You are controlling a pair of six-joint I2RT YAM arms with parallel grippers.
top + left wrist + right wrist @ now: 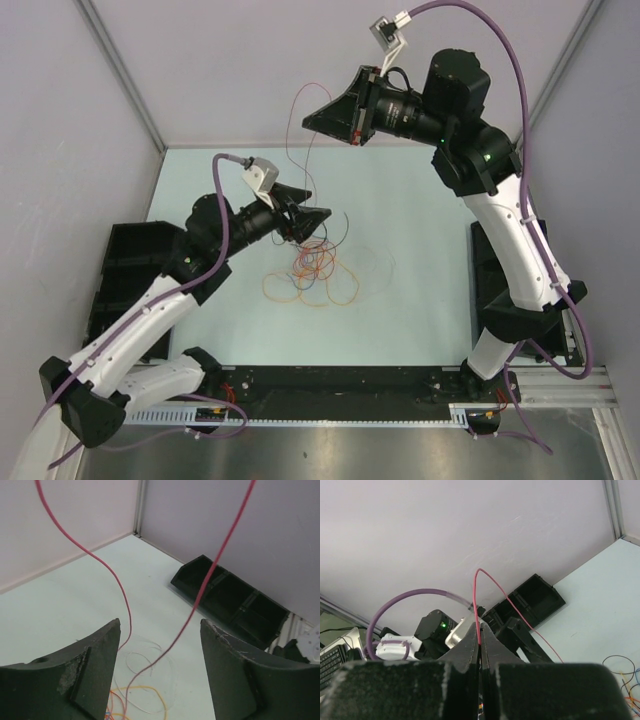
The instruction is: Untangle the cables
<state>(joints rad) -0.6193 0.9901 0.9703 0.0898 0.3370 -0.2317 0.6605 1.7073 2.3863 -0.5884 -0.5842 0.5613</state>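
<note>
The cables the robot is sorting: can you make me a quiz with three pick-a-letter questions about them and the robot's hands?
1. Where is the top of the lifted cable?
A) in a black bin
B) in the right gripper, high over the table
C) taped to a wall

2. What colour is it?
A) red
B) green
C) black

3. How is the left gripper?
A) shut on a cable
B) open
C) gripping a bin

Answers:
1 B, the right wrist view shows it pinched between closed fingers.
2 A, it shows red in every view.
3 B, its fingers stand wide apart.
</note>
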